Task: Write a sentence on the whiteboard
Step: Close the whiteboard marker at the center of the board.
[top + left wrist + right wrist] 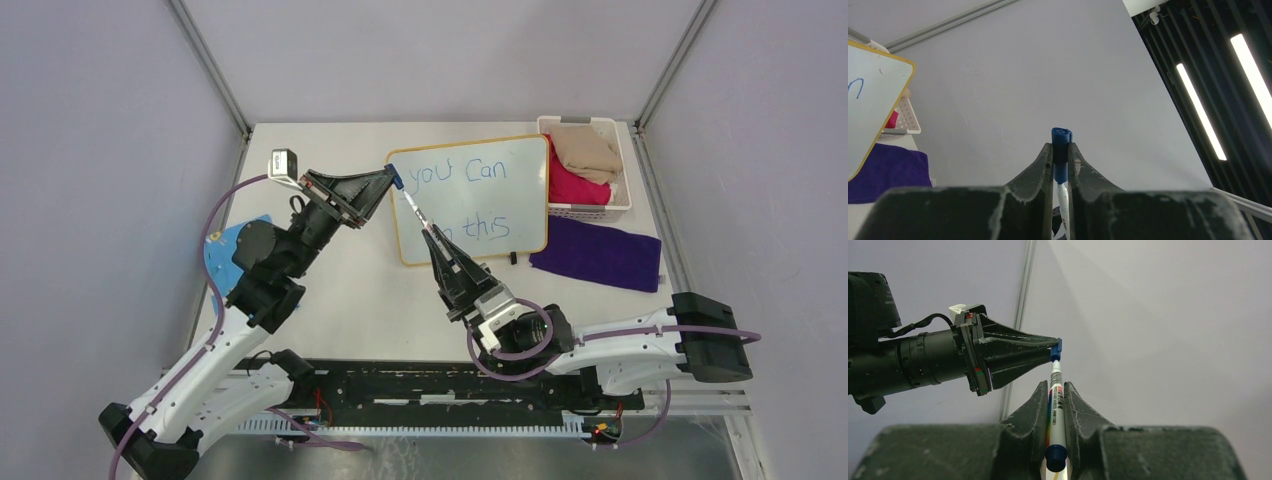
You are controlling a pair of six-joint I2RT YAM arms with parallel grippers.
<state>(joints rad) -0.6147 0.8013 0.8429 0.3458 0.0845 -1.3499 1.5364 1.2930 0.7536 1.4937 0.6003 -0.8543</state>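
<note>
The whiteboard (525, 195) lies on the table with a yellow-tan frame. The sentence (462, 172) is in blue: "you Can" above "this"; my right gripper hides any word before "this". My left gripper (394, 179) is shut on the marker's blue cap (1061, 142) over the board's far-left corner. My right gripper (431, 236) is shut on the white marker barrel (1055, 407), which runs from its jaws up into the cap (1056, 351). In the left wrist view the board's corner (873, 95) shows at the left.
A white basket (628, 195) with tan and pink cloths stands right of the board. A purple cloth (598, 253) lies in front of it. A small black piece (513, 258) sits at the board's near edge. A blue patterned item (226, 252) lies behind the left arm.
</note>
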